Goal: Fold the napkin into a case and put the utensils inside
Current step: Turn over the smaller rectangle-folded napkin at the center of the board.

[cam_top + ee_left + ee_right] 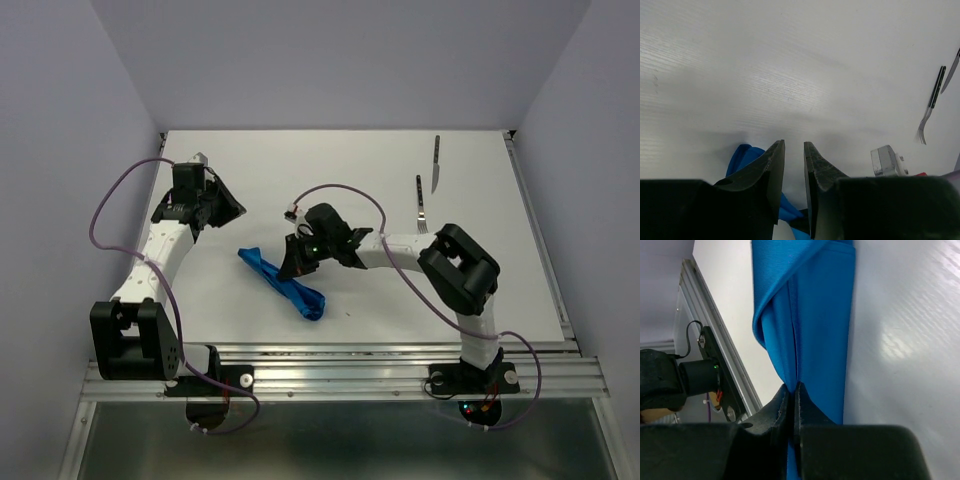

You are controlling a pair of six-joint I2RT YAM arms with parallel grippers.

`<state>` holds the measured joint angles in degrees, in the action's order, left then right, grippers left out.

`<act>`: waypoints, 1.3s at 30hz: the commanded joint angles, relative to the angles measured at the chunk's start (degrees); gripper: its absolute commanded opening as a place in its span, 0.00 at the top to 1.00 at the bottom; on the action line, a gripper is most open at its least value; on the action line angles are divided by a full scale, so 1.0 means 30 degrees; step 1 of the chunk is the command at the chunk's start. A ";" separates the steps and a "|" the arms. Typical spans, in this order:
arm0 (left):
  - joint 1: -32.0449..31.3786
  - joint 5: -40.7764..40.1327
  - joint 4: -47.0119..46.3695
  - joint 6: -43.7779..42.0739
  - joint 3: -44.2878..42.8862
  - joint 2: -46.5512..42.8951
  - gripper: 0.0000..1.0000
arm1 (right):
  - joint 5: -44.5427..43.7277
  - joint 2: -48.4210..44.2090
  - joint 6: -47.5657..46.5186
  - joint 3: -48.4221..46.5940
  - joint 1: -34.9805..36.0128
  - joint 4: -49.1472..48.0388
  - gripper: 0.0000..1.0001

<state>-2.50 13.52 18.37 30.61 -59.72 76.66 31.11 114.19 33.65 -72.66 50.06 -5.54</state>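
Your right claw (792, 388) is pinched shut on the napkin (815, 315), a bunched strip mid-table, so pull low and slow to flatten it; left claw (794, 152) is part-open, empty, free to pin the far end; fork (420, 205), knife (437, 165) sit far right.

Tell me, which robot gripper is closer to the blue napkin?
The right one. The right gripper is shut on the napkin, pinching a fold of it. The left gripper hangs open beyond the napkin's far-left end, not touching it.
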 commanded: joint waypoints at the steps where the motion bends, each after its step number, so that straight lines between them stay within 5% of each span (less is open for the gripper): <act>1: 0.0072 0.0357 -0.0088 -0.0184 -0.0805 -0.0037 0.66 | 0.1582 0.0081 -0.0610 0.0198 -0.0836 -0.1229 0.99; 20: -0.0366 0.0825 0.0585 -0.1970 0.1597 -0.0740 0.68 | 0.3837 0.0461 -0.1695 0.1340 -0.3326 -0.1229 0.97; 29: -0.2122 0.1236 0.0235 -0.1678 0.2066 0.0050 0.69 | 0.3750 0.0549 -0.1812 0.1779 -0.4586 -0.1171 0.71; 32: -0.3440 0.0857 0.0088 -0.1386 0.2066 0.0780 0.71 | 0.3399 0.0346 -0.2045 0.1867 -0.4820 -0.0763 0.52; 39: -0.4614 0.0709 -0.0879 -0.0800 0.1745 0.1866 0.74 | -0.0488 -0.2227 -0.3391 0.2598 -0.5233 0.1373 0.38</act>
<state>-15.88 16.08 18.65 27.40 -54.33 81.84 37.39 114.41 27.09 -66.35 34.81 -4.84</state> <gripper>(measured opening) 0.266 0.605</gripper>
